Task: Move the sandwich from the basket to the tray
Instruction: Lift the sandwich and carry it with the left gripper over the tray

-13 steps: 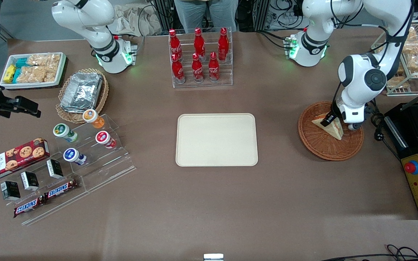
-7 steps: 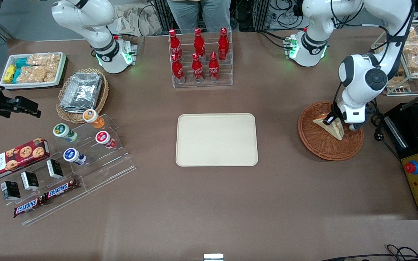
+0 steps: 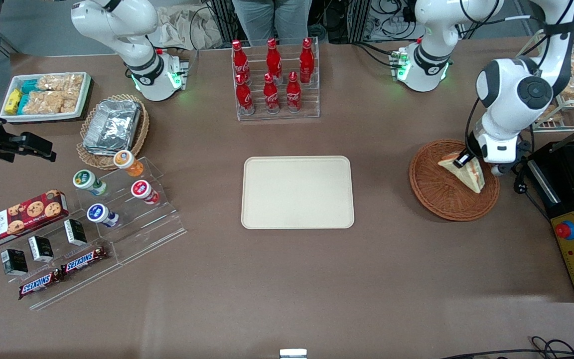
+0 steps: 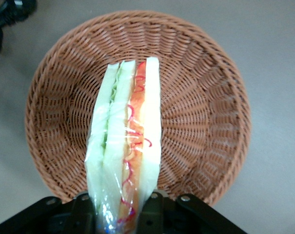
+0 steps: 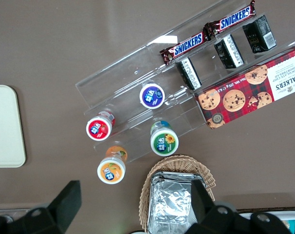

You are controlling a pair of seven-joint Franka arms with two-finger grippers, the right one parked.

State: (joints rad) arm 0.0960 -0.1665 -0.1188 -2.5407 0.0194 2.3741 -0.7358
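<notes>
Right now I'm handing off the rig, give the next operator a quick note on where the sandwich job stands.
Gripper: the left gripper is shut on the sandwich, above the basket at the working arm's end of the table.
Sandwich: in the wrist view it hangs clear above the basket's weave, filling edge toward the camera, pinched at one end between the fingers.
Tray: at the table's middle, nothing on it.
Done: grasp and lift-off.
Left: carry the sandwich over to the tray, lower it, release, withdraw.
</notes>
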